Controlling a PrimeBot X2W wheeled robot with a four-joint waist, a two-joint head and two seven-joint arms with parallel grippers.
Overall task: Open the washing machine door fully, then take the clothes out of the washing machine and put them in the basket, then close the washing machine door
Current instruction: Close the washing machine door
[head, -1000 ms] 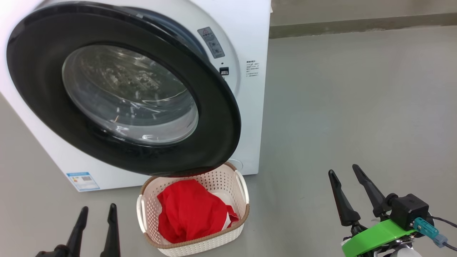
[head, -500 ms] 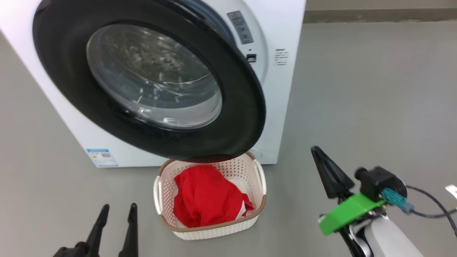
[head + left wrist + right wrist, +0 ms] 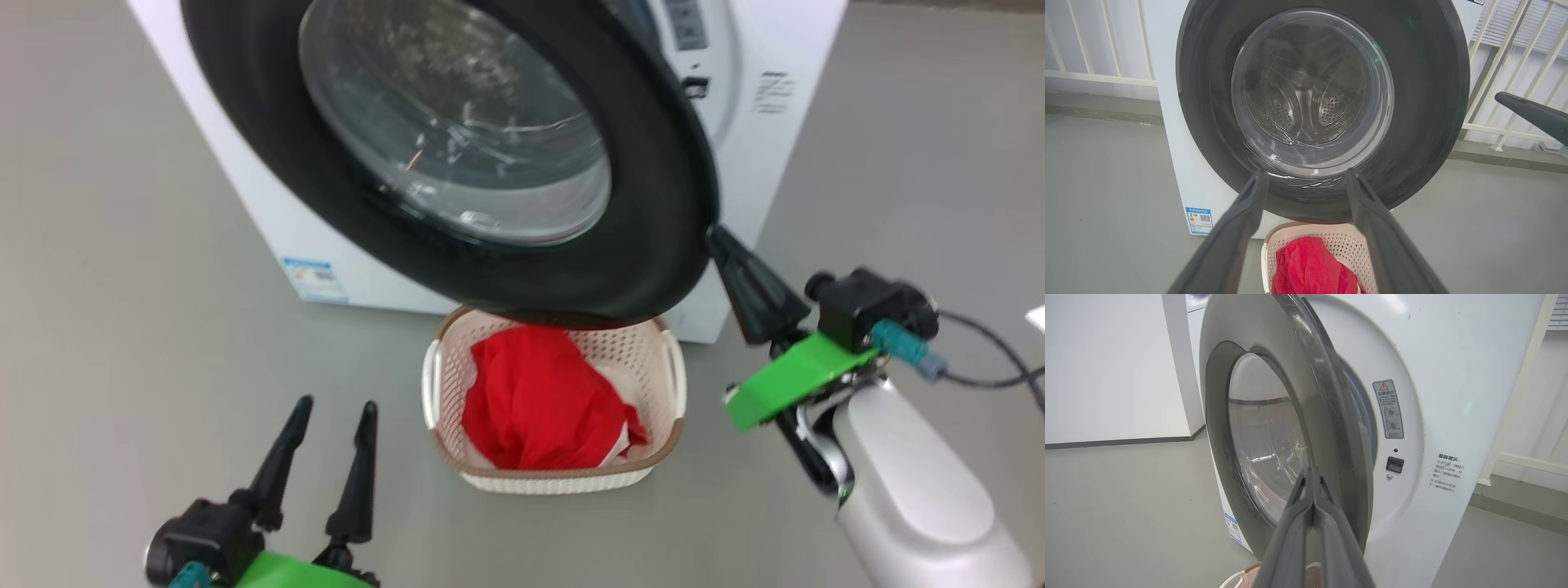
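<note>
The washing machine [image 3: 784, 139] is a white box, and its door [image 3: 653, 204] with the black rim and bulging glass stands partly open over the basket [image 3: 555, 480]. Red clothes [image 3: 539, 400] with a white part lie in the basket. My right gripper [image 3: 718, 238] is shut on nothing, its tip right at the door's lower right edge; I cannot tell if it touches. The right wrist view has the shut gripper [image 3: 1312, 470] lying over the door's rim [image 3: 1327, 396]. My left gripper [image 3: 336, 404] is open, low on the left, away from the basket, and the left wrist view has this gripper [image 3: 1305, 173] facing the door's glass [image 3: 1310, 94].
Grey floor surrounds the machine. A white railing [image 3: 1106, 77] runs behind it and a white wall [image 3: 1106, 367] stands to one side. A blue label [image 3: 314, 279] sits low on the machine's front. The door latch slot [image 3: 1394, 464] is on the front panel.
My right gripper has shut and risen towards the door's right edge. The head camera has shifted, so the whole scene sits further right. The left gripper stays open.
</note>
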